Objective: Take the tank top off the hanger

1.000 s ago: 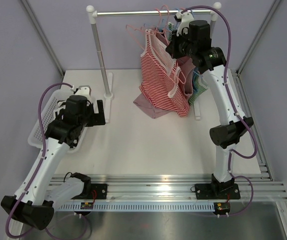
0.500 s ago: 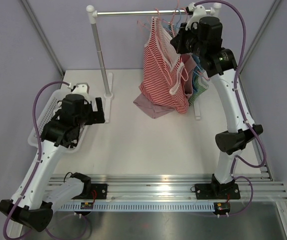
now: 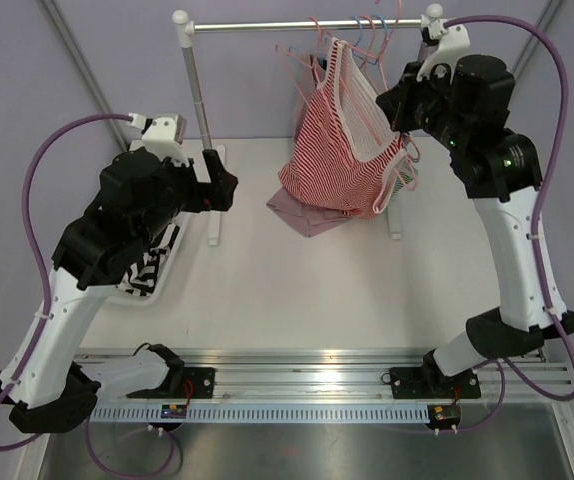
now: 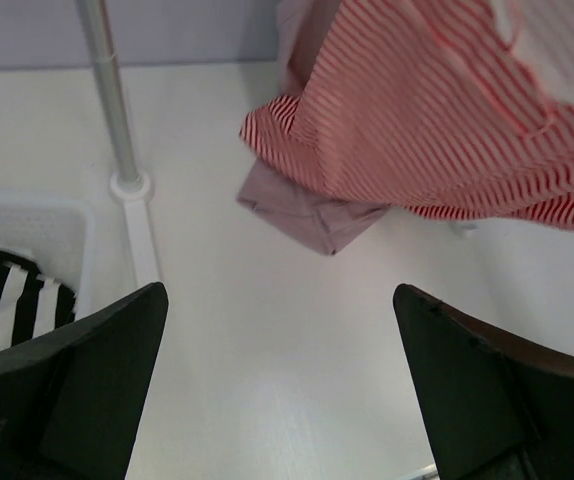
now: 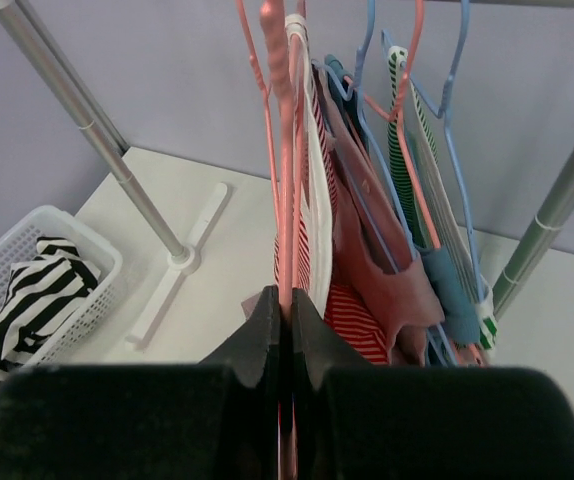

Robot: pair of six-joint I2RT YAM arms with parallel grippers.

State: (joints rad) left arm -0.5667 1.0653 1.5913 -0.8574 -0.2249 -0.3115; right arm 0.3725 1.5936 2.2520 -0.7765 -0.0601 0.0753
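Shifted since a second ago: left gripper (image 3: 219,186), risen from white plastic basket (image 4: 37,205) toward centre, fingers spread, empty. Red-and-white striped tank top (image 3: 352,160): draped on pink plastic hanger (image 5: 285,130) below metal rail (image 3: 267,25). Right gripper (image 5: 289,312), swung rightward, clamped on that hanger. Removal not done; garment remains to be pulled off.

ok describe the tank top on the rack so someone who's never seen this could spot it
Find the metal clothes rail at the back of the table, where garments bunch at its right end. The tank top is the frontmost of them from above, on the pink hanger pinched by the right gripper. It alone has red and white stripes; its neighbours are plain mauve, plain blue or green-striped.
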